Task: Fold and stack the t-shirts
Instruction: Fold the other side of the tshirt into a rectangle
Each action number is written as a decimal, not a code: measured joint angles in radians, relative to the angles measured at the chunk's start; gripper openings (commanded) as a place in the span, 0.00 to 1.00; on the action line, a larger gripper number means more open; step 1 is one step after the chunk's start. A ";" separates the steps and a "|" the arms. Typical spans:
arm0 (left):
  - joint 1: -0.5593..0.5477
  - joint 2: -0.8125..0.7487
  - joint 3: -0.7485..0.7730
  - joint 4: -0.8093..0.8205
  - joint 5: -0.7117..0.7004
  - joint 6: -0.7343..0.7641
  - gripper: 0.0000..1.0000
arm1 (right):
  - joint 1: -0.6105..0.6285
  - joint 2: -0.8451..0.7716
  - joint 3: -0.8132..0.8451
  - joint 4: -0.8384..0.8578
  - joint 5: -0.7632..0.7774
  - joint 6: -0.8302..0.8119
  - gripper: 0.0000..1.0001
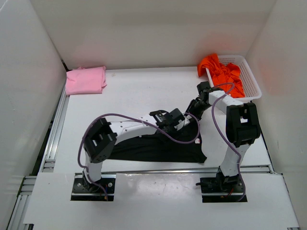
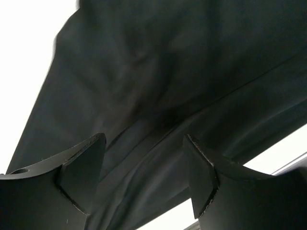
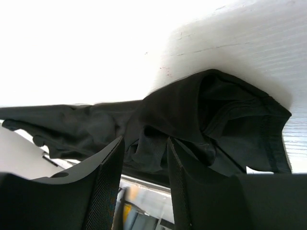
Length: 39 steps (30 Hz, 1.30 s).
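Left claw (image 2: 144, 167): jaws apart, nothing gripped, poised over black t-shirt (image 2: 158, 86). Right claw (image 3: 144, 158): jaws apart, narrower gap, bunched black cloth just beyond tips. Black t-shirt: near centre of surface (image 1: 134, 93), under both arms, spread in wide band. Pink t-shirt (image 1: 85, 80): folded, far left corner. Orange-red t-shirt (image 1: 221, 71): crumpled in basket (image 1: 252, 76), far right. Risk, judged: right-side bunching could give lopsided fold; purple cable (image 1: 144, 123) might snag cloth. Room: white walls, metal rails (image 1: 53, 139) along left edge.
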 measured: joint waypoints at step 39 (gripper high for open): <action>-0.072 0.188 0.094 0.061 -0.043 0.004 0.72 | 0.010 -0.016 -0.140 0.091 -0.073 0.067 0.37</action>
